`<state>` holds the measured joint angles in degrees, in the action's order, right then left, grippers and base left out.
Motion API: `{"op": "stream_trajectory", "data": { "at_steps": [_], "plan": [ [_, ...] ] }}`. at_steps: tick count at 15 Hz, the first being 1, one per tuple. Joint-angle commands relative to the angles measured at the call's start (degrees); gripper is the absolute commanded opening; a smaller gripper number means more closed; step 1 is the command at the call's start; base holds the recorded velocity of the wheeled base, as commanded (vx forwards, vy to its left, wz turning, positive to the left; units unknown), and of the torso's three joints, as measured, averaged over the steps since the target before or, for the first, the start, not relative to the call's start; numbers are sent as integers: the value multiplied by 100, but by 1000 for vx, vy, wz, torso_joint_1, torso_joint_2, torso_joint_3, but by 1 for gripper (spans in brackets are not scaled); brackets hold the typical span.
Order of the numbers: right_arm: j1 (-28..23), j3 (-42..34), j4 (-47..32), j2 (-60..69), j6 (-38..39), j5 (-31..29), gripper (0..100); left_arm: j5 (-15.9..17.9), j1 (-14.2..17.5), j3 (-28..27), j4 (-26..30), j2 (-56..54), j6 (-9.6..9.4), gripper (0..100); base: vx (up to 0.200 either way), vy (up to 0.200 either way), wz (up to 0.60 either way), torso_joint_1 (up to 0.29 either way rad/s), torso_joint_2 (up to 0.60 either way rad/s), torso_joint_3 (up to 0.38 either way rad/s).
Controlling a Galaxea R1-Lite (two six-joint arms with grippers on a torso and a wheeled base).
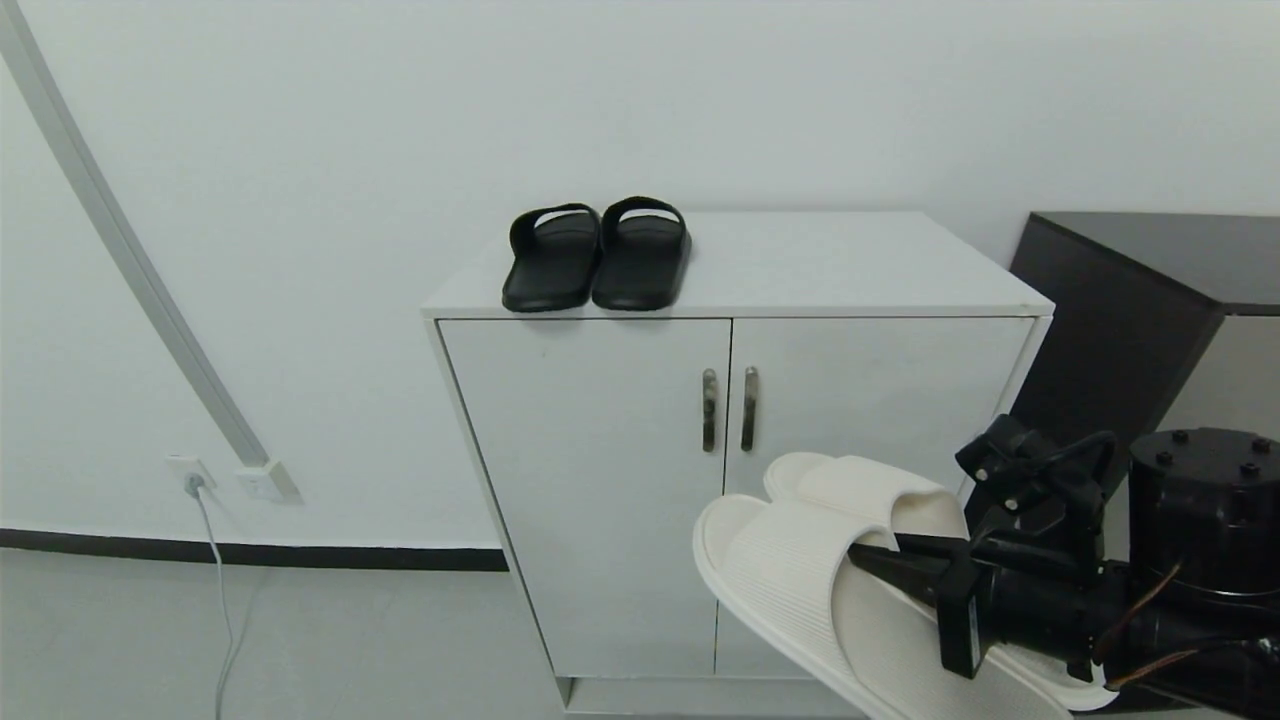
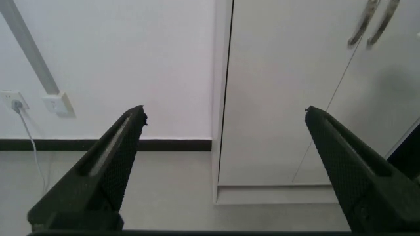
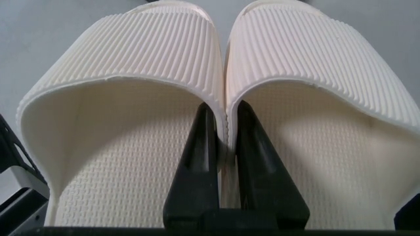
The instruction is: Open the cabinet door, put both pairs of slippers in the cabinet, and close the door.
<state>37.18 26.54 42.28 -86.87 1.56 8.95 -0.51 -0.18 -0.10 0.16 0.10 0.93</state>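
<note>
Two black fingers of the right gripper are pressed nearly together. One finger goes into each of the two white slippers, and between them they pinch the inner sides of the two ribbed straps. So this one pair hangs side by side on the gripper. In the head view the pair is held in the air in front of the lower part of the cabinet, before its right door, toes pointing up and toward the cabinet.

The left gripper has its two fingers spread wide and they hold nothing and touch nothing. It is in the air, well above the floor, facing the left front corner of the cabinet.

The cabinet is white, against the wall, with two doors. The left door and the right door are both closed, so the inside is hidden. Two metal handles stand upright side by side at the middle seam.

Two black slippers, the second pair, lie on top of the cabinet at its left front part, touching each other, with heels at the front edge.

To the right of the cabinet is one dark piece of furniture. On the wall at the left, low, is a socket with a cable hanging to the floor
</note>
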Motion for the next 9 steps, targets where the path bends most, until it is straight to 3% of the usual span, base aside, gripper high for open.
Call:
{"op": "stream_trajectory", "data": {
  "at_steps": [1,9],
  "plan": [
    [8,0,0,-14,2,2,0,-2,1,1,2,8,4,100,0,0,0,-159,486,325],
    [8,-70,0,118,-174,-7,0,25,1,1,11,8,-145,100,0,0,0,-111,461,353]
  ]
}}
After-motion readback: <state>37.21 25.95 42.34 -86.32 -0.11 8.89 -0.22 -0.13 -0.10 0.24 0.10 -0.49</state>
